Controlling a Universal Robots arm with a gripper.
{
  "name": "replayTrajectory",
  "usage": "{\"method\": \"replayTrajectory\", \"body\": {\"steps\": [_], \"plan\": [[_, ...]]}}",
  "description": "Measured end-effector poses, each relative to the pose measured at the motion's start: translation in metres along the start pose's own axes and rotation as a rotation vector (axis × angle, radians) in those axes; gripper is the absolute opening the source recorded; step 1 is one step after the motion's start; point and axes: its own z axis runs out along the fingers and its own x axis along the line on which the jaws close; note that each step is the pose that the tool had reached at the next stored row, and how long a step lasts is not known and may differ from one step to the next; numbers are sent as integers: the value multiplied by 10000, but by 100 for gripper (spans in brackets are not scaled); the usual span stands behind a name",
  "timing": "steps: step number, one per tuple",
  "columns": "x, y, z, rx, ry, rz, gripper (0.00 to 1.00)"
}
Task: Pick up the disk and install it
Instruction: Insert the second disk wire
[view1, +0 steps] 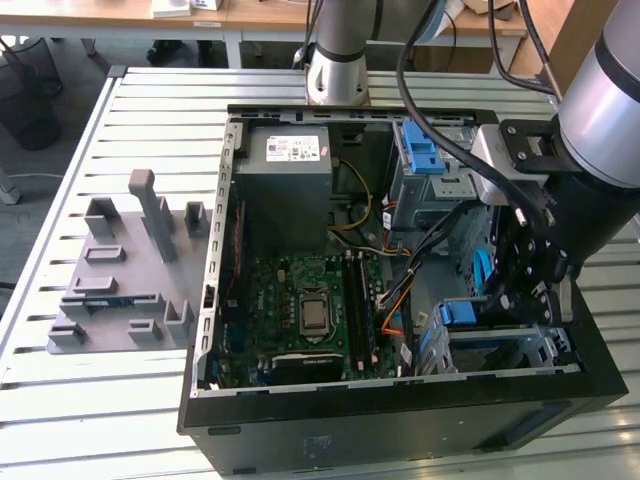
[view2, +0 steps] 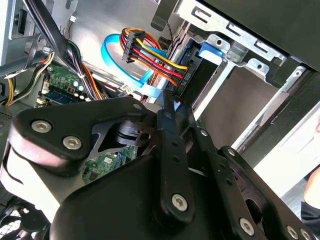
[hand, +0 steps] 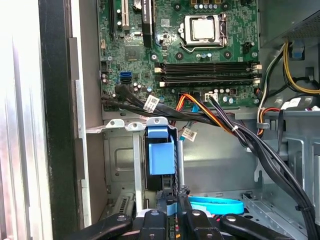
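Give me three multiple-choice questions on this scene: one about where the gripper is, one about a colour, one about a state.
1. Where is the gripper?
A. over the grey fixture
B. at the drive bay
C. above the power supply

2. What colour is the disk's carrier bracket?
A. red
B. blue
C. yellow

3. What state is the computer case in?
A. open, with the motherboard exposed
B. closed by a side panel
C. standing upright

Answers:
1 B, the first wrist view shows it right at the bay's mouth.
2 B, the bracket sitting in the bay is blue.
3 A, the exterior view looks straight onto the board.
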Motion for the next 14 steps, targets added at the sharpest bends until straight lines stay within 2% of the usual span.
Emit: {"method": "replayTrajectory", "body": {"steps": [8,11,13,14], "plan": [[-5,-1,-103,0,-1,0,24],[-6,-2,-124,-1,-3,0,24],[-6,-2,-123,-1,-4,0,22],[-6,-2,-124,-1,-2,0,16]]}}
